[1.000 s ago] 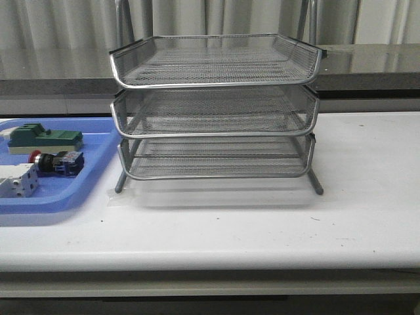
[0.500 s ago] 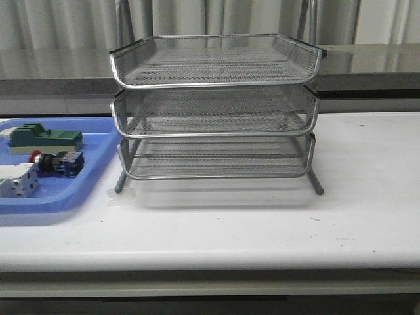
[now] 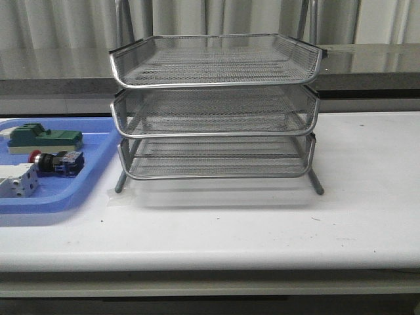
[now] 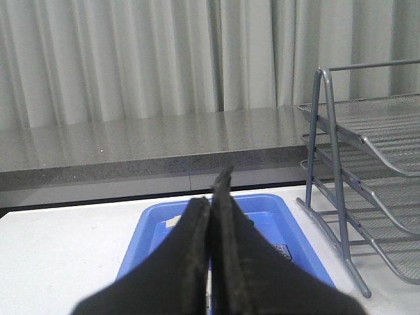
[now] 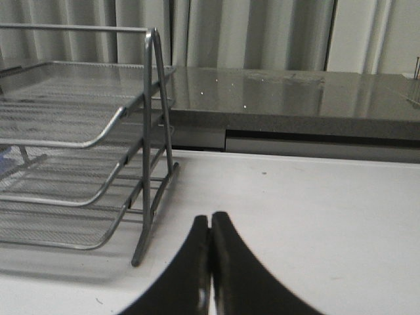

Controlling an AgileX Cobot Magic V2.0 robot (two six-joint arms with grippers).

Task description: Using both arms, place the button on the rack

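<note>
We see the button lying on its side in the blue tray, red cap pointing away from the rack, which stands just beside the tray's edge. A green block lies behind the button and a white-grey block just in front of it, this one cut off by the frame's edge. The rack's three mesh tiers hold nothing we can make out, and their open fronts face us. The white table lies bare in front of the rack and on its far side from the tray. Neither arm shows in the front view. In the wrist views the left gripper hangs over the tray with its fingers pressed together on nothing, hiding much of the tray's contents; the right gripper is likewise clenched on nothing, over bare table beside the rack's leg.
</note>
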